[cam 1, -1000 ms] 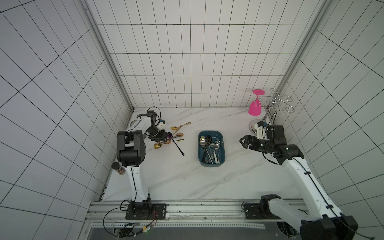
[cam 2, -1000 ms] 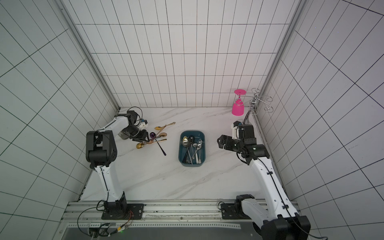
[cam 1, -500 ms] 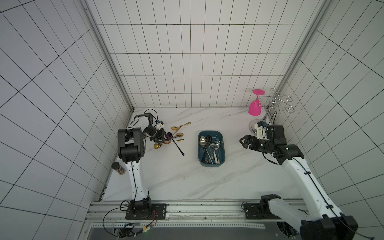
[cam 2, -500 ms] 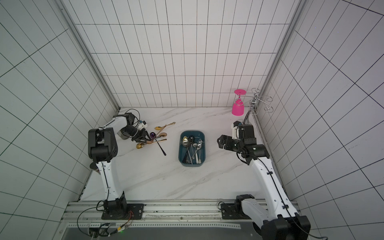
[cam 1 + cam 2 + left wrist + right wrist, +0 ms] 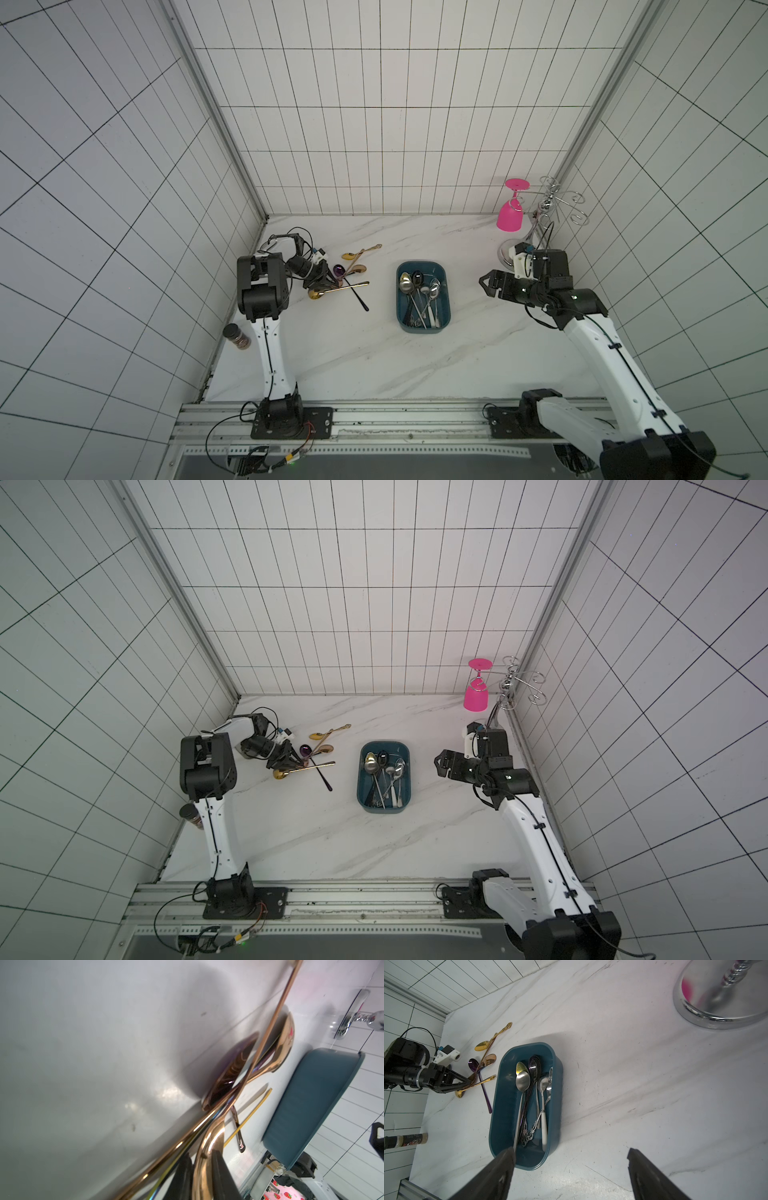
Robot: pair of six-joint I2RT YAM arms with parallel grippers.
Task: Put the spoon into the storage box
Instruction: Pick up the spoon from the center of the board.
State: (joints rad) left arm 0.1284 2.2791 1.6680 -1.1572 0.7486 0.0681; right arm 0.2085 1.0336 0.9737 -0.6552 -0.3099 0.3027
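Observation:
A rose-gold spoon (image 5: 360, 269) (image 5: 489, 1059) lies in a small heap of spoons on the marble counter, left of the dark teal storage box (image 5: 422, 263) (image 5: 384, 743). My left gripper (image 5: 328, 284) (image 5: 201, 1154) is low at the heap. Its two black fingers are on either side of the rose-gold spoon's bowl. The handle still rests on the counter. My right gripper (image 5: 487, 282) (image 5: 571, 1153) hovers right of the box, open and with nothing between its fingers.
A gold spoon (image 5: 332, 289), a purple spoon (image 5: 340, 271) and another gold spoon (image 5: 361, 252) cross in the same heap. Several spoons lie in the box. A spice jar (image 5: 237, 336) stands at the left wall. A pink glass (image 5: 510, 214) hangs on a chrome rack (image 5: 552, 199) at the back right.
My left gripper's fingers have drawn together onto the rose-gold spoon's bowl, and the left arm shifted slightly. The right arm has not moved.

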